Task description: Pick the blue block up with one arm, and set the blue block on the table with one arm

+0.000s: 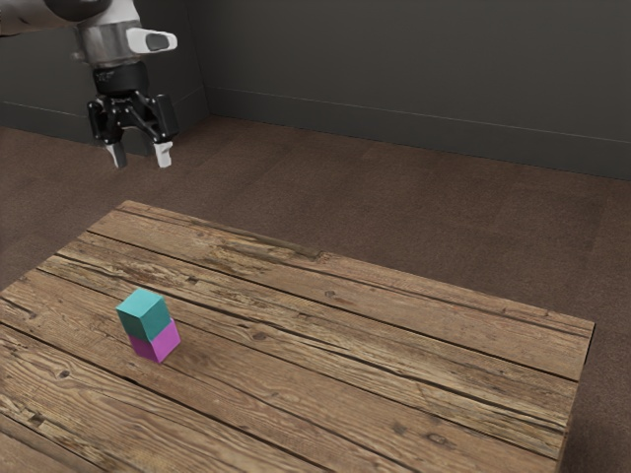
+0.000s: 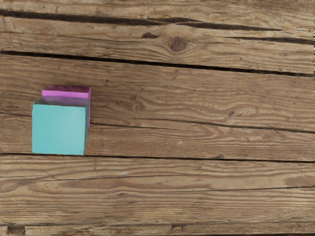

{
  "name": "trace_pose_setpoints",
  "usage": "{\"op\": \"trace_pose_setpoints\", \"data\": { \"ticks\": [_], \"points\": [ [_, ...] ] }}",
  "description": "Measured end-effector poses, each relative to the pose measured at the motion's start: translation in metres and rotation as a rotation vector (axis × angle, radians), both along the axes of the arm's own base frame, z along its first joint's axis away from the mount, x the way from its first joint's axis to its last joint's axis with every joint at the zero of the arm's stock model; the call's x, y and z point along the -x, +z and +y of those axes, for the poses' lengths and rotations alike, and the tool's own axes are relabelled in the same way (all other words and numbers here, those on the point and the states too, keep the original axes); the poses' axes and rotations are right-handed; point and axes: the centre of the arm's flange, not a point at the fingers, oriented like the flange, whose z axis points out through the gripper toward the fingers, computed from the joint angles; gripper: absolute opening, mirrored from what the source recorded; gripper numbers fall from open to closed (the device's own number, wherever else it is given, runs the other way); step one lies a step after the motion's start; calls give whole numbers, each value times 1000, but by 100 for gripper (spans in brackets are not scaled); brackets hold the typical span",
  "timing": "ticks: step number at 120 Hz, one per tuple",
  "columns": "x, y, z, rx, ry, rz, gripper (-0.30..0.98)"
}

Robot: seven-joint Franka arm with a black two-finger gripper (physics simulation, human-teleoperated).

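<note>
Black two-finger gripper (image 1: 139,155) is hanging open, fingers spread, well above the wooden plank table (image 1: 394,367). Table's long far edge is slanting down toward the exterior view's right, and loads of planking is stretching that way from the stack, so there's decent room for moving. Stack's sitting in from that far edge, over toward the exterior view's left. Teal-blue block (image 1: 145,314) is resting upright on a magenta block (image 1: 157,343), looking plain and flat-faced, its top showing lighter than its sides
</note>
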Motion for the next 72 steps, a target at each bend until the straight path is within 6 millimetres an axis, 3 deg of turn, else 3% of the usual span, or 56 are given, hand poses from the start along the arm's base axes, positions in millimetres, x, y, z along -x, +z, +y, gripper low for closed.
{"op": "trace_pose_setpoints", "data": {
  "ticks": [17, 37, 51, 72],
  "points": [
    [-14, -20, -1, -33, -9, -88, 67],
    [28, -109, 20, -68, 11, -56, 66],
    [46, -158, 41, -111, 29, -84, 65],
    [61, -203, 43, -140, 11, -151, 65]
  ]
}}
